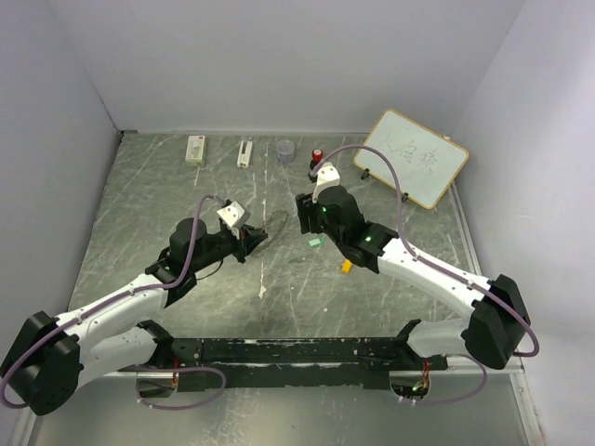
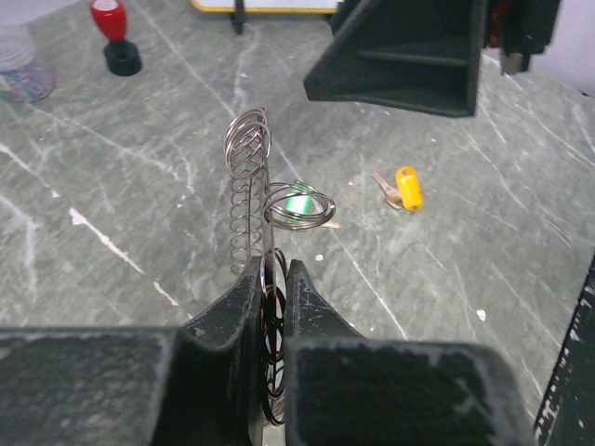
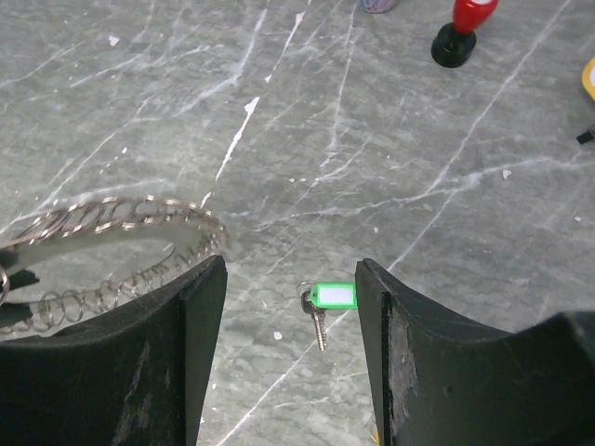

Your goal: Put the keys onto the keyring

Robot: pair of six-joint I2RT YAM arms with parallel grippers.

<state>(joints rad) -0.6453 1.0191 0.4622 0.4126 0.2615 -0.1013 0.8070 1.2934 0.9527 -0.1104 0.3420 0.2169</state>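
Left hand [image 2: 274,279] clamped on keyring [image 2: 247,149] rim, right hand [image 3: 290,279] open over green key [image 3: 333,295] lying flat on surface [image 3: 418,139], yellow key [image 2: 407,188] nearby; the 2 keys look light, thin and skiddy, so pinch the plastic tag, not the blade.

Keyring [image 2: 246,186]: we note bright polished metal wire.
Green key [image 3: 333,295]: glossy plastic tag, metal blade.
Yellow key [image 2: 408,187]: glossy plastic.
Bench [image 1: 186,186]: smooth, grey-veined, stone-like.
Left tool [image 2: 275,271]: matt black plastic.
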